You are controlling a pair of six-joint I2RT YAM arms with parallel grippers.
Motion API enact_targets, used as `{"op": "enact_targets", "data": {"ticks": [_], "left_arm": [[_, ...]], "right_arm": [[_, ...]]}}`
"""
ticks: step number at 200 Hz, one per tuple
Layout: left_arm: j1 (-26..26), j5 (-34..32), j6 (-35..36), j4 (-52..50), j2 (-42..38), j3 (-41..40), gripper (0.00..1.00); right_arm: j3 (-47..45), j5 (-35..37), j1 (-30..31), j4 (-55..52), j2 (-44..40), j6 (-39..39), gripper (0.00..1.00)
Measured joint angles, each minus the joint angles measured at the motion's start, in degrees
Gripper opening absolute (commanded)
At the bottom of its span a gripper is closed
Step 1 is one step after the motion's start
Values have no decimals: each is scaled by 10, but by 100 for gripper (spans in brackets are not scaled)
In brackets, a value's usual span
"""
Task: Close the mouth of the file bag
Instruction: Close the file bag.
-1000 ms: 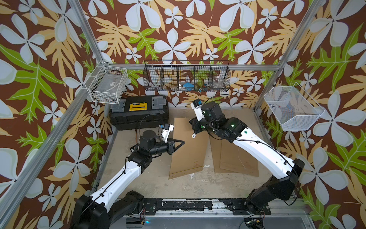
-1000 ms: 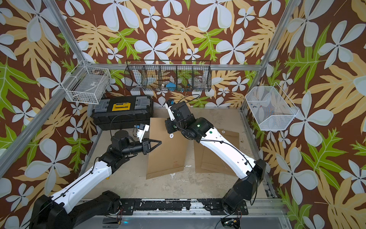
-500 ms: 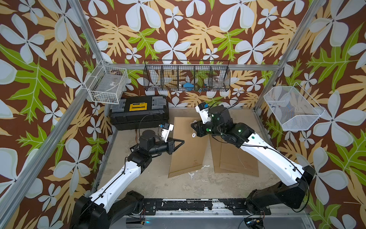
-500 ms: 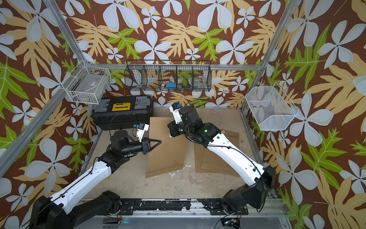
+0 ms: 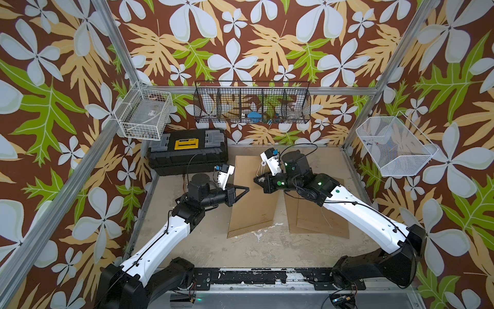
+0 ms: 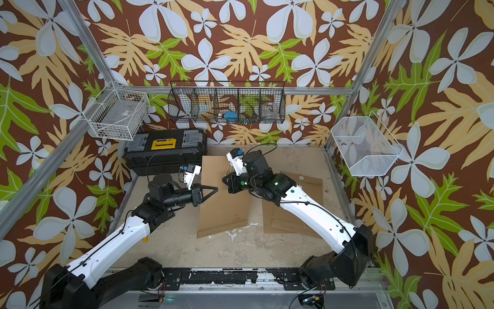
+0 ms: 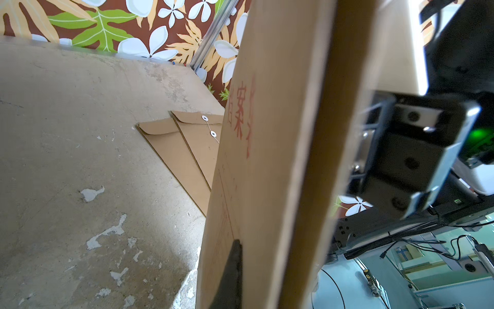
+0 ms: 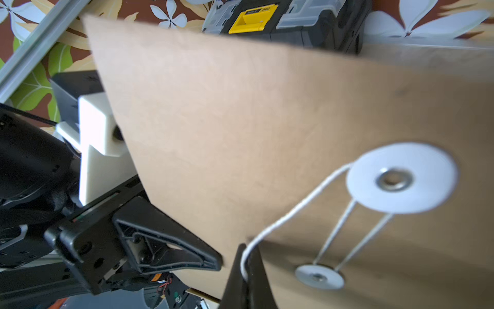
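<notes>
You are looking down on a worn beige tabletop [image 5: 240,254] with paint flaking off in pale patches. It is sitting inside a booth where brown wallpaper with white flowers and green and tan leaves [image 5: 240,40] is covering every wall, and silver aluminium frame posts [image 5: 123,53] are running up the corners. A white wire basket [image 5: 145,117] is hanging on the left wall, a long black wire rack [image 5: 252,103] on the back wall, and a white mesh basket [image 5: 393,145] on the right wall. A black plastic toolbox with a yellow handle [image 5: 187,151] is sitting at the table's back left. Two flat brown envelopes [image 5: 315,222] are lying overlapped on the right side, partly hidden under the right arm. The brown paper file bag [image 5: 254,208] is sitting near the table's middle, between the two arms, raised at a tilt. In the left wrist view it is filling the middle of the picture, showing red printed characters [image 7: 240,115] and blocking much of the right arm. Your left gripper [image 5: 244,189] is clamping an edge of the file bag, jaws closed on the paper. Your right gripper [image 8: 248,256] is pinching the white string [image 8: 280,222] between closed jaws. That string is running from a large white disc with a metal eyelet [image 8: 401,178], and two strands are stretching from it to a smaller white disc [image 8: 319,277] just beside the right gripper.
</notes>
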Motion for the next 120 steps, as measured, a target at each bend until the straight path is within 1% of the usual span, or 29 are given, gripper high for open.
{"op": "enact_targets", "data": {"ticks": [63,120], "left_arm": [[0,1,8,-16,0,11,0],[0,1,20,-23,-3,21,0]], "right_arm": [[-50,-89,-58,49,-12,20,0],[-66,-135,-94,63,-24,19,0]]}}
